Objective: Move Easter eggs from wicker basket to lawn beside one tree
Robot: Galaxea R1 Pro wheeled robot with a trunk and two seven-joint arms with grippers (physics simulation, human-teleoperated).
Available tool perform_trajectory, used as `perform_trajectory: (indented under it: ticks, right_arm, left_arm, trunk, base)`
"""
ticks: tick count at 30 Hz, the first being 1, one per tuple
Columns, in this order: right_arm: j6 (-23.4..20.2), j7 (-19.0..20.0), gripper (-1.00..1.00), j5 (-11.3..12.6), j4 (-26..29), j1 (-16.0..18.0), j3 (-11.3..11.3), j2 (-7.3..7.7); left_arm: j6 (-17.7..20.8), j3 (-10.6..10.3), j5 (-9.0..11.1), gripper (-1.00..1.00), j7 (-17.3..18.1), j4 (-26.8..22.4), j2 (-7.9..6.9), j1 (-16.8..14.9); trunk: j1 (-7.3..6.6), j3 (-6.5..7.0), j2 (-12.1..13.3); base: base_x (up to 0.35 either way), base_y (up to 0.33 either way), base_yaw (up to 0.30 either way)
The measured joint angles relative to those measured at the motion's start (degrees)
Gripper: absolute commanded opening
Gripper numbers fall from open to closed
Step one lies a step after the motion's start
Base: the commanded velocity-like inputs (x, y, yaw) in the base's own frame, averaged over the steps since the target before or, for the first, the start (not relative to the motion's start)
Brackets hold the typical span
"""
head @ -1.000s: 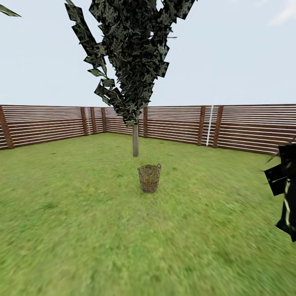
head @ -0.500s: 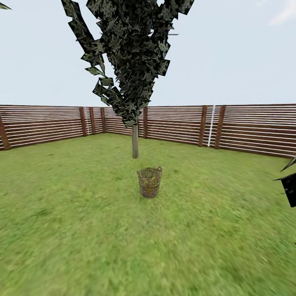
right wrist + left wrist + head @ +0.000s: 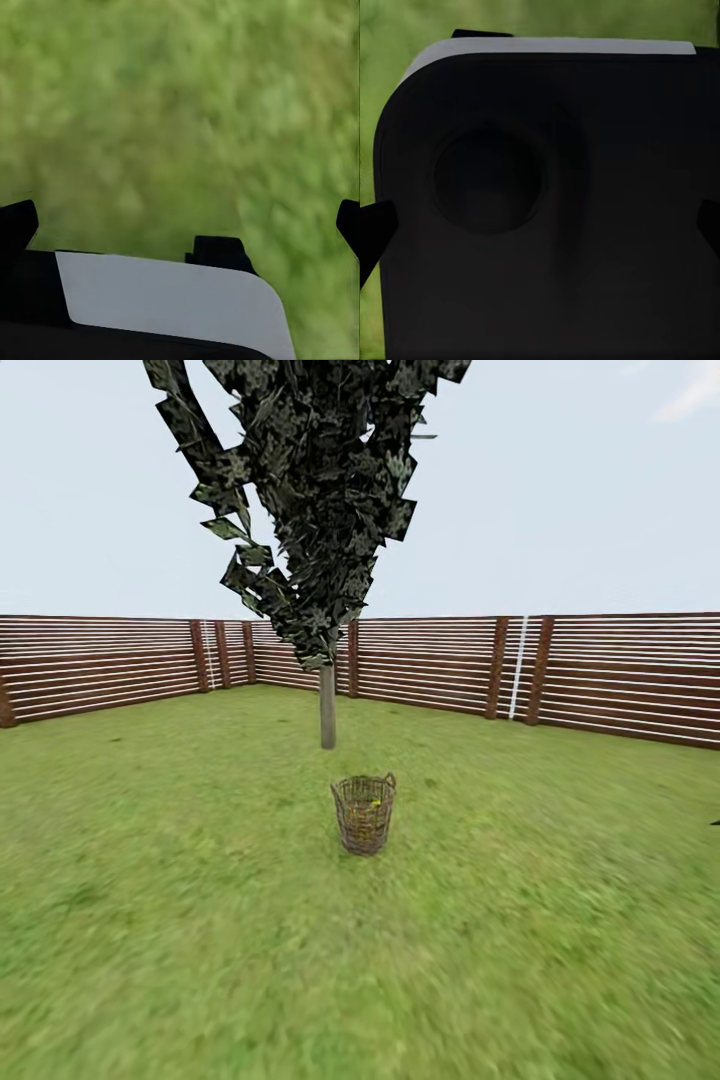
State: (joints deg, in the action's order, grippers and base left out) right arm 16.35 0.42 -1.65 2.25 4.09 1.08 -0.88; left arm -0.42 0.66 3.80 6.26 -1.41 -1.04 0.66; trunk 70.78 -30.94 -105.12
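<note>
The wicker basket point(image 3: 363, 815) stands upright on the lawn point(image 3: 150, 920) in the middle of the head view, some way ahead. A yellow fleck of an Easter egg point(image 3: 376, 801) shows through its weave; the eggs are otherwise too small to make out. Just behind the basket rises the tree point(image 3: 327, 705), its slim pale trunk under dark blocky leaves. My left gripper point(image 3: 540, 229) is open, its dark fingertips point(image 3: 373, 234) wide apart in front of a dark robot part. My right gripper point(image 3: 184, 225) is open over blurred grass, holding nothing.
A brown slatted fence point(image 3: 620, 675) rings the garden behind the tree. Open grass lies between me and the basket. A dark leaf tip point(image 3: 715, 822) pokes in at the right edge. A white-edged robot part point(image 3: 165, 300) sits below the right gripper.
The whole head view has shifted: the basket and tree now sit slightly lower and larger, and the dark foliage at the right edge has slid almost out of view.
</note>
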Motion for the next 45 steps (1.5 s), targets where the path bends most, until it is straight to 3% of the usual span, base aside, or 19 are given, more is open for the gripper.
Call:
perform_trajectory:
  ticks: [45]
  right_arm:
    - [0.0,0.0,1.0,-0.02,0.09,0.0,0.0,0.0]
  left_arm:
    - [0.0,0.0,-0.05,1.0,0.0,0.0,0.0,0.0]
  trunk:
    - [0.0,0.0,0.0]
  base:
    - [0.332,0.0,0.0]
